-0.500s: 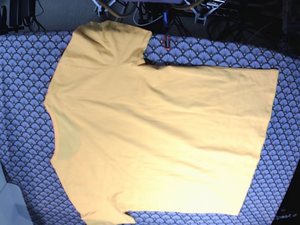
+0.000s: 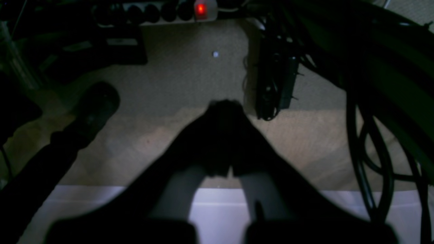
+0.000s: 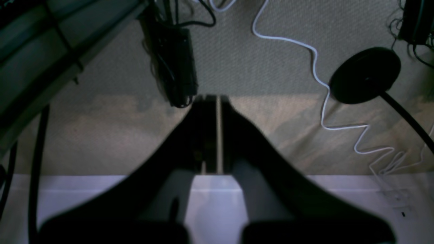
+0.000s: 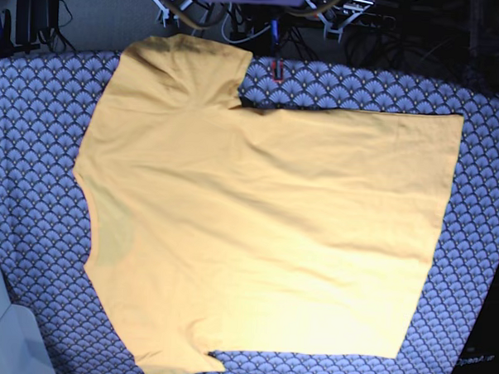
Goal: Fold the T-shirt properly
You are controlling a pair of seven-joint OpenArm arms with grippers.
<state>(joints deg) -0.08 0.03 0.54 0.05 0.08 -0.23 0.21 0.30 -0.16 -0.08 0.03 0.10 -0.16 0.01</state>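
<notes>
- T-shirt point(image 4: 264, 229): spread flat and unfolded across the blue-grey scallop-patterned cloth point(image 4: 36, 144), collar toward the base view's left, hem toward its right, one sleeve pointing to the far edge, the other reaching the near edge.
- Laid out wide like this, presumably so sleeves and hem sit exposed for a first fold; only shallow wrinkles across the body, no fold made yet.
- Covers most of the cloth, with patterned margin showing on every side except at the near sleeve.
- No arm over the garment in the base view; nothing touching the fabric.
- Left gripper point(image 2: 225, 105): clenched, jaws pressed together with nothing between them, pointing down toward carpeted floor point(image 2: 190, 78) rather than the work surface.
- Right gripper point(image 3: 212, 101): likewise drawn closed on nothing, just a thin sliver of light between the jaws, aimed at the floor beside a white cable point(image 3: 318, 88) and a round black base point(image 3: 366, 74).
- Both arms apparently parked low and back, well apart from the T-shirt; judged a resting pose ahead of any reach.
- A power strip with a red lit switch point(image 2: 200, 9) visible at the far edge of the left wrist view.
- Task judged at its very start: whole fold sequence left to do.
</notes>
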